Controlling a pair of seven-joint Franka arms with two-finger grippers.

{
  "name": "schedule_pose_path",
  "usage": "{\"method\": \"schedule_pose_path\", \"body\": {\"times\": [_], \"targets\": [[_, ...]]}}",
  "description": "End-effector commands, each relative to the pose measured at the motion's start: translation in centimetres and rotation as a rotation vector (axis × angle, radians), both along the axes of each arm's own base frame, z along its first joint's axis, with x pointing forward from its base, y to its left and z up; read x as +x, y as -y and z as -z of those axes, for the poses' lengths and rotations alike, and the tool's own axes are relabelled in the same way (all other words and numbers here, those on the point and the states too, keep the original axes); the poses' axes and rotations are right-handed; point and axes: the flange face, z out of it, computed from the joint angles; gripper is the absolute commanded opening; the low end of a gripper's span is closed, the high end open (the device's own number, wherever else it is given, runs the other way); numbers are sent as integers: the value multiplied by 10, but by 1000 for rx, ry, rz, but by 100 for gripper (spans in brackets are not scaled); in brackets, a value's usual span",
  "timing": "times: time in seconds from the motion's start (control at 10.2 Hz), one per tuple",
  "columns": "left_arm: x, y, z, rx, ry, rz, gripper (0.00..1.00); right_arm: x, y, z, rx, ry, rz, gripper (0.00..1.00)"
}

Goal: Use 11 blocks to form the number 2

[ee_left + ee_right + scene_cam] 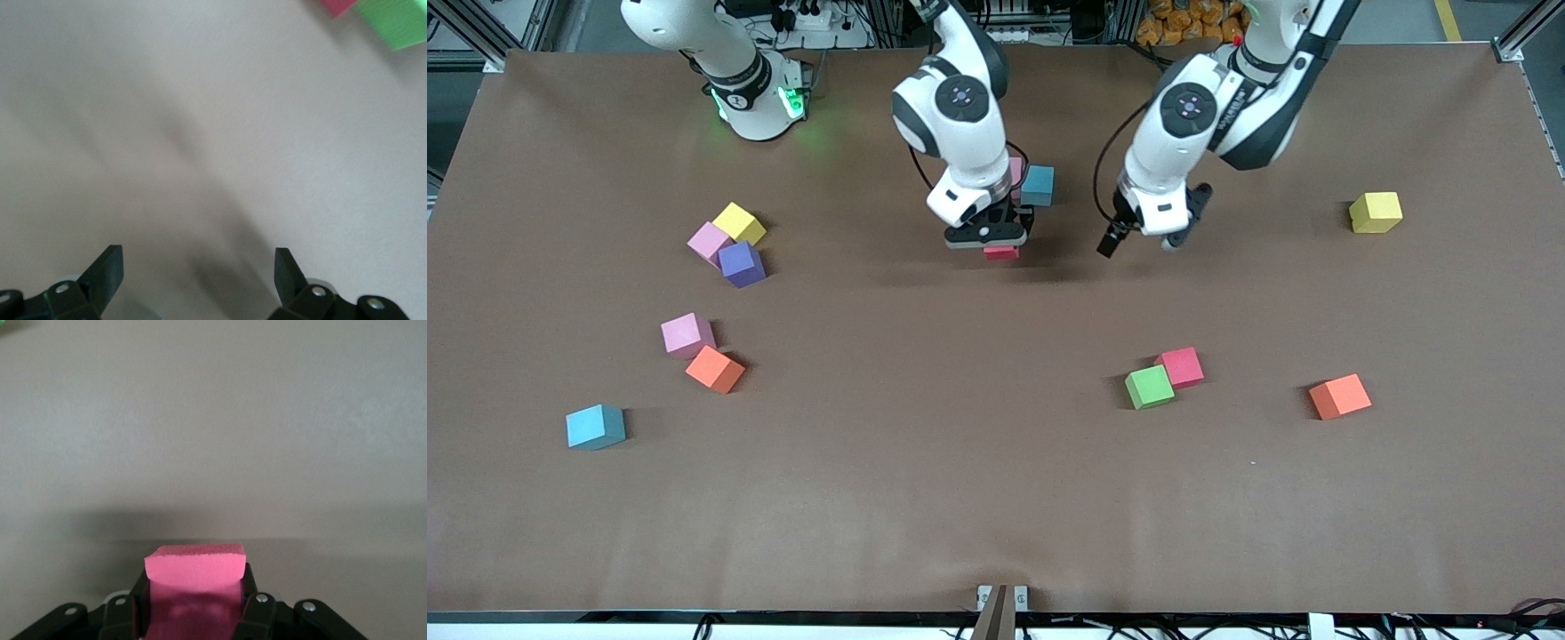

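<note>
Front camera looks down, facing the robots; wrist cameras (close) view the table (996,498).

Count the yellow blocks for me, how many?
2. One yellow block touches the pink and purple ones at the right arm's end; the other sits alone at the left arm's end.

Right end effector (996,238) grips a red block (1001,252); left end effector (1143,242) hangs open.

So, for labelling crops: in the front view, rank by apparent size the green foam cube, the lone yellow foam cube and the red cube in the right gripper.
Green foam cube and lone yellow foam cube: alike, unranked.
Red cube: smallest, mostly hidden by the right gripper.
</note>
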Motion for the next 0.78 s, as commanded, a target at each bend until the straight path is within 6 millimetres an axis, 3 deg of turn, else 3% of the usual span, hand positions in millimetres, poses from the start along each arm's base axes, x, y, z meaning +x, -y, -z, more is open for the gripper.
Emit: {"method": "schedule_pose_path", "body": {"times": [0.0,0.49,0.68], "targets": [[23,-16,-15,48,61,173,100,-20,-17,11,-46,59,44,16],[91,-66,-7,23,85,674,100,-67,-57,46,-41,100,129,16],[109,-70,-2,22,93,825,100,-81,-63,54,-49,105,141,16]]}}
